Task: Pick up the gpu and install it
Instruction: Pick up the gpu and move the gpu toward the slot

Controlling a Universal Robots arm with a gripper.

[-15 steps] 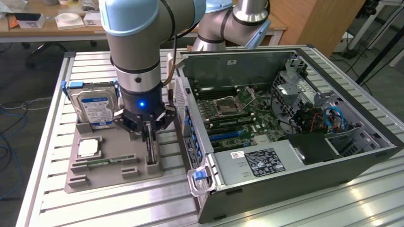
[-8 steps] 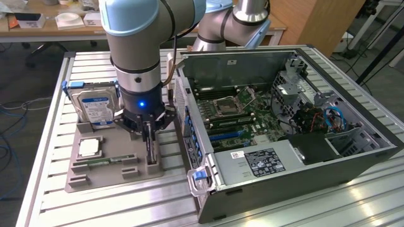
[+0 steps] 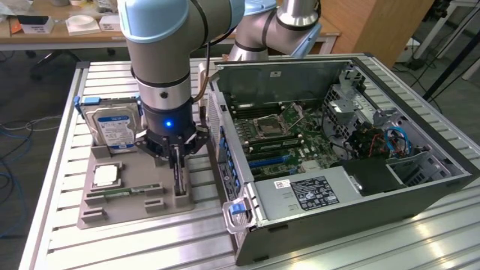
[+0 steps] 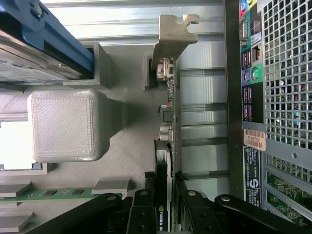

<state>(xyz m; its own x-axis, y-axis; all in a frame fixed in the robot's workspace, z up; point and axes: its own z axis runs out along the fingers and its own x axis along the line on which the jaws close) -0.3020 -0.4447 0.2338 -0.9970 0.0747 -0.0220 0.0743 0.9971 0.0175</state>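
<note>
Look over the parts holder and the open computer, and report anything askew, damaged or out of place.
Nothing stands out. The slim black gpu card stands straight on edge in its slot of the grey plastic holder, with the gripper down over it. The silver hard drive stands in its own slot.

The gpu [image 4: 165,161] vanishes between my clamping fingers [image 4: 142,214], its end cut off by the picture's edge. The hard drive [image 4: 39,44] is cropped too; the case label [image 3: 308,192] has print too small to read.
</note>
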